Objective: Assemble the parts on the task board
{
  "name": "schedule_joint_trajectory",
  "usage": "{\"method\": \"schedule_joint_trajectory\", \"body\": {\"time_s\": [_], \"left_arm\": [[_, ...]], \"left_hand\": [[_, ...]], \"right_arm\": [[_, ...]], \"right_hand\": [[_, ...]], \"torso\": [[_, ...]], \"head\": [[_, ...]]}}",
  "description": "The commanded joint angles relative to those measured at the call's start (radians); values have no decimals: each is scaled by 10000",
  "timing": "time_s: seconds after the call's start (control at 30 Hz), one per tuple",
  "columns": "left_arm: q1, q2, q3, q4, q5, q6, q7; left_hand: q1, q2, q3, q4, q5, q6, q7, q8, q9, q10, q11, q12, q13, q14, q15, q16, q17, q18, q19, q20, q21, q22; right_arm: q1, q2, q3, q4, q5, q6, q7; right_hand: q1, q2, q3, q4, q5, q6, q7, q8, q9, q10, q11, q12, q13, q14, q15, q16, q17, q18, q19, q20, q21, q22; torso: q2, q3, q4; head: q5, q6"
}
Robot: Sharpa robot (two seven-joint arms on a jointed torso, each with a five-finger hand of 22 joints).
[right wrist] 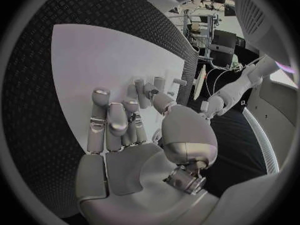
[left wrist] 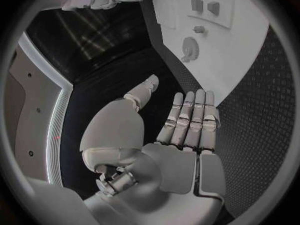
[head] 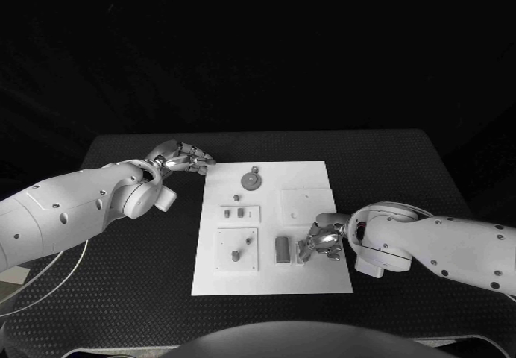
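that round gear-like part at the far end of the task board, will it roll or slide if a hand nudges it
The round gear-like part appears to lie flat on the task board, so it would probably slide rather than roll. It looks small and thin, likely light and rigid. Its low edge may make it hard to lift; the left hand, nearest it, holds nothing.

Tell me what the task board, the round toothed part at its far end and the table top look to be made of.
Task board: smooth matt white plate, probably plastic or painted metal; no grain or glare. Round toothed part: grey gear-like piece, dull sheen; metal or plastic, cannot tell. Table: black with a fine dotted texture, likely a rubber or woven mat.
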Motion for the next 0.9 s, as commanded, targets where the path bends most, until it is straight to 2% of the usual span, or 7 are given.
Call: {"method": "schedule_joint_trajectory", "body": {"time_s": [0.03,0.43,0.47,0.9], "left_arm": [[-2,7,6,33,52,133,37],[-1,-2,6,39,52,136,25],[-1,-3,6,40,52,135,25],[-1,-16,6,46,52,131,22]], "left_hand": [[-62,22,-15,65,40,-26,157,42,-12,0,-5,32,-16,-26,-5,-55,18,182,-63,13,40,-10],[-61,26,-18,69,40,-28,158,43,-14,-5,-3,29,-20,-28,-4,-61,27,182,-65,14,40,-13],[-60,26,-18,69,40,-28,158,44,-14,-5,-3,29,-21,-28,-4,-62,28,182,-65,14,40,-14],[-61,25,-21,71,40,-29,158,45,-15,-6,-2,28,-23,-29,-4,-65,34,182,-66,15,40,-16]], "right_arm": [[-7,43,-4,-19,196,345,47],[-8,98,-7,-112,296,483,-13],[-8,111,-7,-119,315,481,-14],[-14,160,-10,-193,351,504,6]], "right_hand": [[271,186,62,17,26,18,42,36,35,66,-13,51,-10,41,-38,25,-38,224,15,-11,62,190],[263,180,61,18,26,17,42,34,33,67,-13,51,-11,40,-38,24,-41,224,16,-10,62,189],[68,60,-44,80,13,15,53,26,25,59,3,42,-17,21,-30,9,-78,203,16,14,58,182],[-884,-382,-30,323,24,70,54,-58,-95,54,-3,6,-67,32,-37,-46,-139,224,96,4,-32,105]], "torso": [[3,-6,3],[-2,-1,-3],[-1,-1,-4],[-1,-4,-1]], "head": [[9,-17],[29,-41],[30,-46],[39,-68]]}}
